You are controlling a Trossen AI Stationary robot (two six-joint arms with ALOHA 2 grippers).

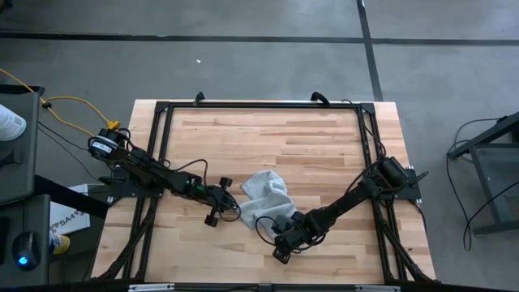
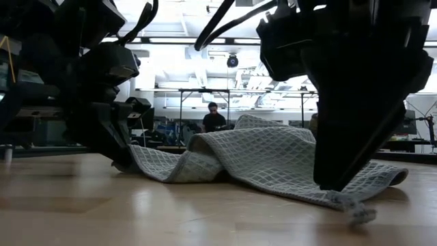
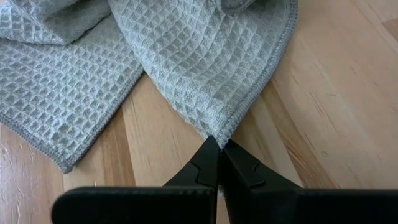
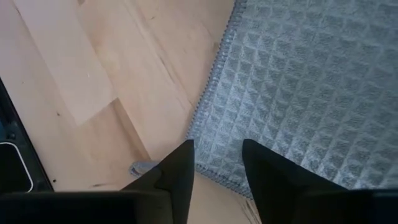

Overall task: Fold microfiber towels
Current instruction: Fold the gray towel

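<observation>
The light grey waffle-textured towel [image 1: 266,199] lies crumpled in folds on the middle of the wooden table, and also shows in the low view [image 2: 273,157]. My left gripper [image 1: 238,206] is at the towel's left side, low over the table and shut on a corner. My right gripper [image 1: 266,229] is at the towel's near side. It is open, with its fingers [image 4: 177,171] standing over the towel's near corner [image 4: 211,155], where a small tag [image 4: 142,168] sticks out. My left gripper pinches a pointed corner of the towel [image 3: 214,134] between its two fingertips, coming in at a slant from the table's left. The corner is at table height, and the rest of the cloth lies slack on the wood. My right gripper's fingertip [image 2: 331,183] reaches down to the cloth by its near corner [image 2: 351,205], pointing down; I cannot tell whether it touches.
Black frame rails [image 1: 158,138] run along the table's left, right and far sides. Bare wood [image 1: 268,138] lies beyond the towel. A person [image 2: 214,117] sits far off in the room behind the table.
</observation>
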